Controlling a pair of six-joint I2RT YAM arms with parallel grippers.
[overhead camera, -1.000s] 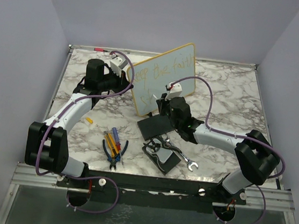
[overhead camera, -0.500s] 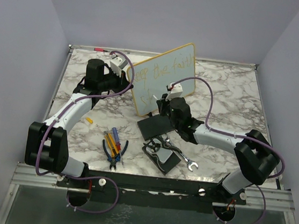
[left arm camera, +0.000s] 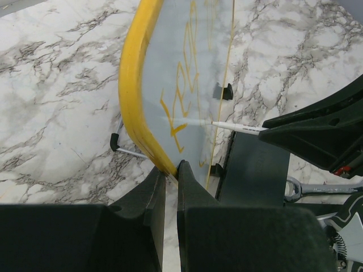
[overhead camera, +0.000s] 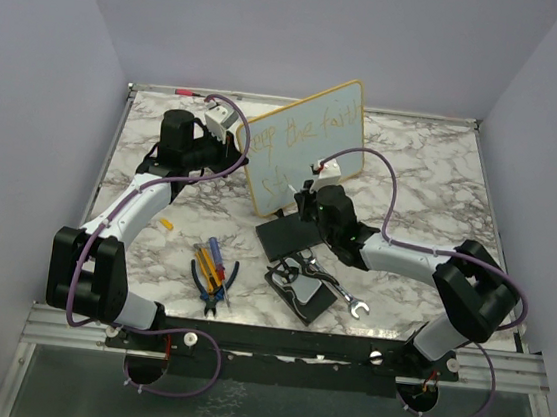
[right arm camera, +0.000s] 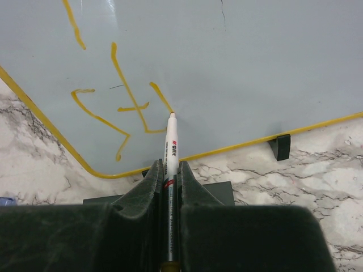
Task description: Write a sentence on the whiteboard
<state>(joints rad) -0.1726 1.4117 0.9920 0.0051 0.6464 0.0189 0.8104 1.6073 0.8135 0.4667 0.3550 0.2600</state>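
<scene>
- The whiteboard (overhead camera: 315, 150) is standing at the far middle of the table (overhead camera: 433, 176), its long axis running from 8 to 2 o'clock in the top view.
- The sentence (overhead camera: 313, 130) is slanting along that same axis.
- The left gripper (left arm camera: 170, 169) is clenching the board's yellow frame at its 8 o'clock end.
- The right gripper (right arm camera: 169, 167) is grasping a marker (right arm camera: 169, 144), which is pointing to 12 o'clock in the wrist view, its tip touching the board's lower line.

Marbled bench (overhead camera: 422, 185) bearing black pad (overhead camera: 290, 237), screwdrivers (overhead camera: 209, 260), pliers (overhead camera: 217, 290) and wrench (overhead camera: 350, 302) near front edge.
</scene>
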